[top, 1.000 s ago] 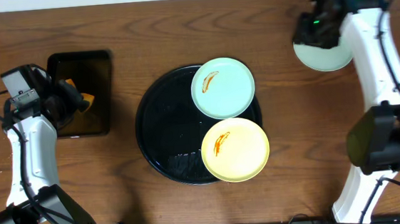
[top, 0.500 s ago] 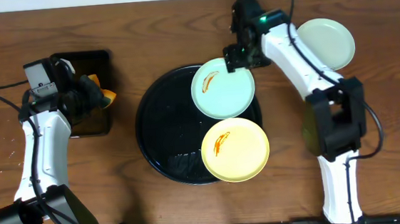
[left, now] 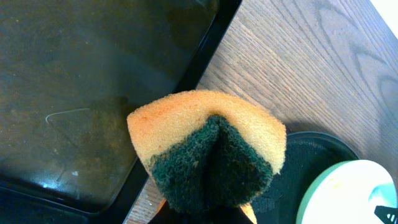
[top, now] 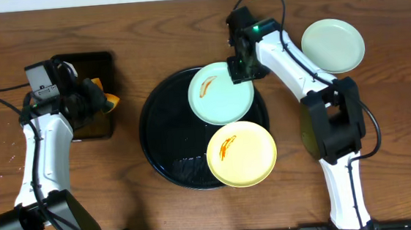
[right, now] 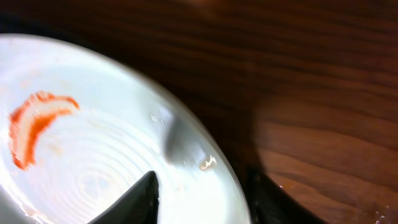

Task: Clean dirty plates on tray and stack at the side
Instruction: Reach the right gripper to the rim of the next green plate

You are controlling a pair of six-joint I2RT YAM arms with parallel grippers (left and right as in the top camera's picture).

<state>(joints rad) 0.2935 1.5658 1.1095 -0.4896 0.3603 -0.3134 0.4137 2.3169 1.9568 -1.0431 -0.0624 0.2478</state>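
Note:
A mint-blue plate (top: 221, 93) with an orange smear lies on the far right part of the round black tray (top: 170, 132). My right gripper (top: 243, 68) is closing on its far right rim; in the right wrist view (right: 202, 186) one finger lies on the plate (right: 93, 155) and one outside the rim. A pale yellow plate (top: 241, 153) with an orange smear lies on the tray's near right. A clean mint plate (top: 333, 45) lies on the table at the far right. My left gripper (top: 95, 100) is shut on a folded yellow-green sponge (left: 208, 155).
A small rectangular black tray (top: 85, 95) lies at the left, under and beside the sponge; it also shows in the left wrist view (left: 74, 93). The right arm reaches across the table's far right. The round tray's left half is bare.
My right gripper left the clean plate at the far right, crossed to the smeared mint plate and began closing on its rim; the plate has slid a little left. My left gripper shifted slightly right with the sponge.

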